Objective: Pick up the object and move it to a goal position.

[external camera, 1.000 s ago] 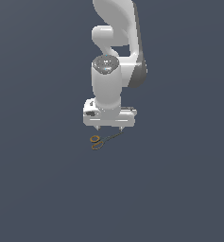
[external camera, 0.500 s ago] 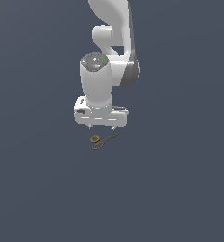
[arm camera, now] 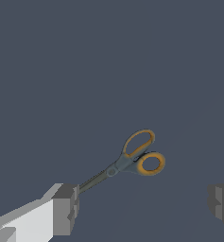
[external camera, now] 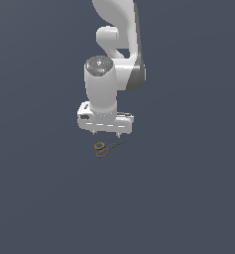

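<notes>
Simulated scene, flat featureless slate-blue ground (external camera: 39, 198)

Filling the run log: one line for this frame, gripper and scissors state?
phase: approach | gripper: open, above scissors | scissors: flat on floor, ungrasped | one finger over blade tips

We see only one thing apart from the task: a flat, plain slate-blue ground (external camera: 188, 198) that fills the exterior view from twelve o'clock round to six o'clock, with no mark or edge on it. In the wrist view the same ground (arm camera: 61, 71) covers the whole field, evenly lit and of one dull tone, a little paler towards three o'clock.
</notes>
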Controlling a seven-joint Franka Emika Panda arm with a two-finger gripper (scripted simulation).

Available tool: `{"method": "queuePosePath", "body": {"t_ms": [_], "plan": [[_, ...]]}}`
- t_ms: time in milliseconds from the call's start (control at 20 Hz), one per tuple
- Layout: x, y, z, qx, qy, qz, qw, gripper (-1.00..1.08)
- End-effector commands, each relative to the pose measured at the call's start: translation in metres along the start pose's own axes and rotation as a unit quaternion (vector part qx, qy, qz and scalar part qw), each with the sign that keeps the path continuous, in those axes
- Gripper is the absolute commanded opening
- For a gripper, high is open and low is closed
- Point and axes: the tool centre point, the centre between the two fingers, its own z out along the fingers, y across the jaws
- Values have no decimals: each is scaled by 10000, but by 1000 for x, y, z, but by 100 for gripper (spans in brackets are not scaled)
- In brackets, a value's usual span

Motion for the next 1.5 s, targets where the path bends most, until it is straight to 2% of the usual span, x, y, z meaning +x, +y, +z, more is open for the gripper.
{"method": "queuePosePath", "body": {"t_ms": [0,450,750,1100,1450], "plan": [[-1,-1,3,7,-5,115,9999,100],[-4,-6,18,44,-31,884,9961,100],[-8,-10,34,66,-58,1672,9859,100],[-13,-15,52,72,-85,2632,9647,100],[-19,-18,70,58,-101,3571,9340,100]]}}
